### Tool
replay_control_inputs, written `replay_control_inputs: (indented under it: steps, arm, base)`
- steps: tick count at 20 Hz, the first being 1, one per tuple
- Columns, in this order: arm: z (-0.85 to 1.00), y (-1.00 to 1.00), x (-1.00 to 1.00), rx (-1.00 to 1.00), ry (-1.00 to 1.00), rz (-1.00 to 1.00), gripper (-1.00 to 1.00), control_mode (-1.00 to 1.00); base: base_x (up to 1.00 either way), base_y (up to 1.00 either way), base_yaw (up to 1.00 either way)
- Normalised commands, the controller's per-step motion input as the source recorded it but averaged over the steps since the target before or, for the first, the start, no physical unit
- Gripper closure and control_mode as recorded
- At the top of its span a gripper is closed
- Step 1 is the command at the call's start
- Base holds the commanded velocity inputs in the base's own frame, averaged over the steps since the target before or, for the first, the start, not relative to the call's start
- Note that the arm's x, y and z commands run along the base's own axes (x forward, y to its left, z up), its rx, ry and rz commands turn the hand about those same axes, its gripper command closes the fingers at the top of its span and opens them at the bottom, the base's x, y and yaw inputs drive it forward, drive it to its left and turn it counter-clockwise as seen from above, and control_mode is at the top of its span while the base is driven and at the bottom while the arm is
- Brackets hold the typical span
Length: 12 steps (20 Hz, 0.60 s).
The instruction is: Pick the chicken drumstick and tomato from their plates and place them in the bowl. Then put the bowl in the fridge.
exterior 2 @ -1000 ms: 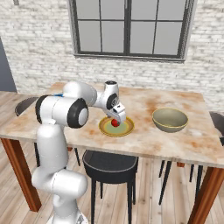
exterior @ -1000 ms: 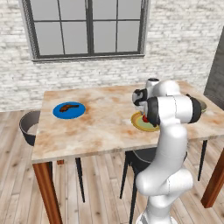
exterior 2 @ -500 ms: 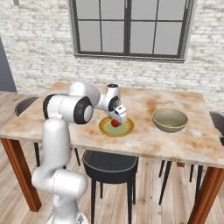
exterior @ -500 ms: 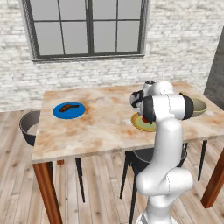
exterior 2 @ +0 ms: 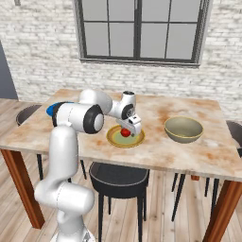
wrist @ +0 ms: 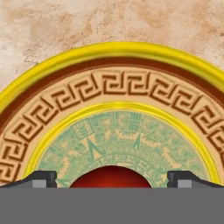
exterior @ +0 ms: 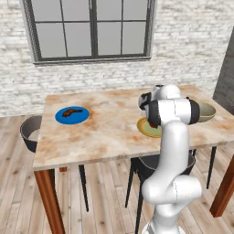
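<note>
The tomato (wrist: 111, 176) lies on the yellow-rimmed plate (wrist: 109, 54) with the greenish centre. My gripper (wrist: 112, 180) is open, low over that plate, with one fingertip on each side of the tomato and a small gap to each. From the right base view the gripper (exterior 2: 129, 127) stands right above the tomato (exterior 2: 125, 133) on the plate (exterior 2: 113, 137). The olive-tan bowl (exterior 2: 184, 129) sits to the plate's right, with nothing inside. The chicken drumstick (exterior: 70, 111) lies on the blue plate (exterior: 59, 117) at the table's far left end.
The marbled table (exterior: 109, 132) has a brick wall and a window behind it. Dark stools (exterior 2: 118, 176) stand under the near edge and at the ends (exterior: 30, 132). A tall dark grey panel (exterior: 226, 68) stands at the right edge of the left base view.
The hand has come down slightly over the yellow-rimmed plate, closer to the tomato. The plates, the bowl and the drumstick have stayed put.
</note>
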Motion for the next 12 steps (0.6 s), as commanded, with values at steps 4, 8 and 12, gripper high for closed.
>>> replay_control_inputs:
  steps: [4, 8, 12]
  arm:
    - [-0.09, -0.03, -0.05, 0.04, 0.03, 0.00, -1.00, -1.00]
    - [-0.01, 0.00, 0.00, 0.05, 0.00, 0.00, -1.00, -1.00]
    - [-0.03, 0.01, 0.00, 0.02, 0.00, -0.01, -1.00, -1.00]
  base:
    - [0.00, 0.00, 0.00]
    - [0.00, 0.00, 0.00]
    - [0.00, 0.00, 0.00]
